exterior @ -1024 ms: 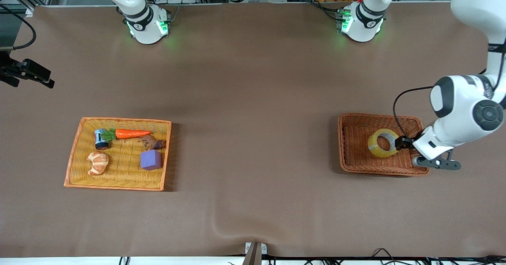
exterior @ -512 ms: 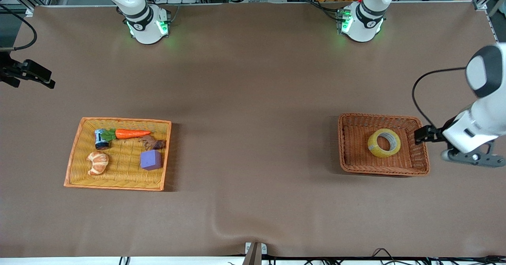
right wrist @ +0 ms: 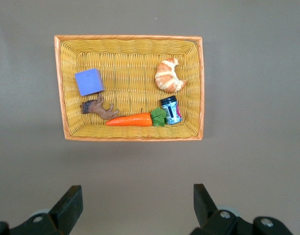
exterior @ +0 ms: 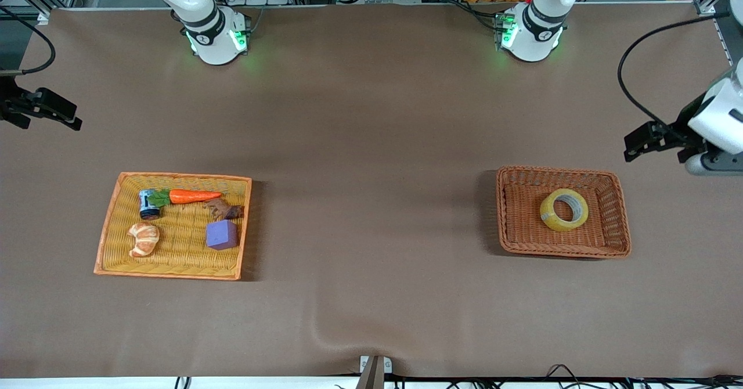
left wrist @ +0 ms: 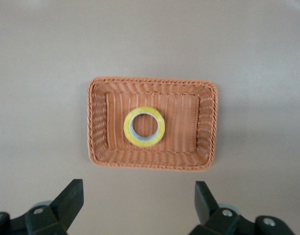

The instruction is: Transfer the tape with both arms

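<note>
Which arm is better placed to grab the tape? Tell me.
Left. The left gripper is open and up near the brown basket that holds the tape. The right gripper is at the table's other end, over bare table.

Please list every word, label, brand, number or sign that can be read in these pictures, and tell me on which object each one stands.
No text can be read.
The can in the yellow basket has a printed label, too small to read.
Each arm base carries a small round mark, too blurred to read.
The tape in the brown basket shows no writing, and neither does the cube.
</note>
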Robot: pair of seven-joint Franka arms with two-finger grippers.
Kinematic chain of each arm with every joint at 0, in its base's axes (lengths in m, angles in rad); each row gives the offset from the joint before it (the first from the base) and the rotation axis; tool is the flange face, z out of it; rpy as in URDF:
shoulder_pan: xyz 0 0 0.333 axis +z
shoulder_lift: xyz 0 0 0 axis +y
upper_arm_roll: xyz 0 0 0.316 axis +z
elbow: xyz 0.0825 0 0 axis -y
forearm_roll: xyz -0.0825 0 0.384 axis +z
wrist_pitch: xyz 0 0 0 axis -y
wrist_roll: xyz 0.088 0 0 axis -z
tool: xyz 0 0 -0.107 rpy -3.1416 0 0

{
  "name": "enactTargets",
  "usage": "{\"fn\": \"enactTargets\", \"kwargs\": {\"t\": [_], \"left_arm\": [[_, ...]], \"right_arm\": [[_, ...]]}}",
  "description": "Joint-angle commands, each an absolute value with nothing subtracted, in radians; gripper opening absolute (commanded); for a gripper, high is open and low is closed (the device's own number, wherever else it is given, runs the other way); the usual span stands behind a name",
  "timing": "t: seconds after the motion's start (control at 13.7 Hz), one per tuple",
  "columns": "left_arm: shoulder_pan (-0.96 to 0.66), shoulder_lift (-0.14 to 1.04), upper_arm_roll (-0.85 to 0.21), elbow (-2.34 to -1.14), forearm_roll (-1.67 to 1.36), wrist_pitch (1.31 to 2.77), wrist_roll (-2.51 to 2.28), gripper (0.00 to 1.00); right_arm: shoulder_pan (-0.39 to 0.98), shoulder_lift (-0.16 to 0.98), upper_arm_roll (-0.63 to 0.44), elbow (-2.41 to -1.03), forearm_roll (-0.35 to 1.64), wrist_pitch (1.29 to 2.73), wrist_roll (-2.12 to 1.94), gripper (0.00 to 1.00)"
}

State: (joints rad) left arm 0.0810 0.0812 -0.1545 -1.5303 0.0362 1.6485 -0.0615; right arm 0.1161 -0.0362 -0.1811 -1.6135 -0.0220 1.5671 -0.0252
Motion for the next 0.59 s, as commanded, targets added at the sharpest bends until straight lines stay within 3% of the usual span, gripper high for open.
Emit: {"fn": "enactTargets", "kwargs": {"t": [0.0,0.51], "left_arm": [[0.091,0.040,-0.160,-1.549,0.015,1.605,-0.091,1.00],[0.087,0.005,-0.163,-1.551,0.012,1.539,-0.094,1.00]], "right_arm": [[0.107,-0.026,-0.176,-1.595,-0.021,1.563,-0.035,1.00],[0.107,-0.023,-0.176,-1.588,-0.021,1.565,-0.034,1.00]]}}
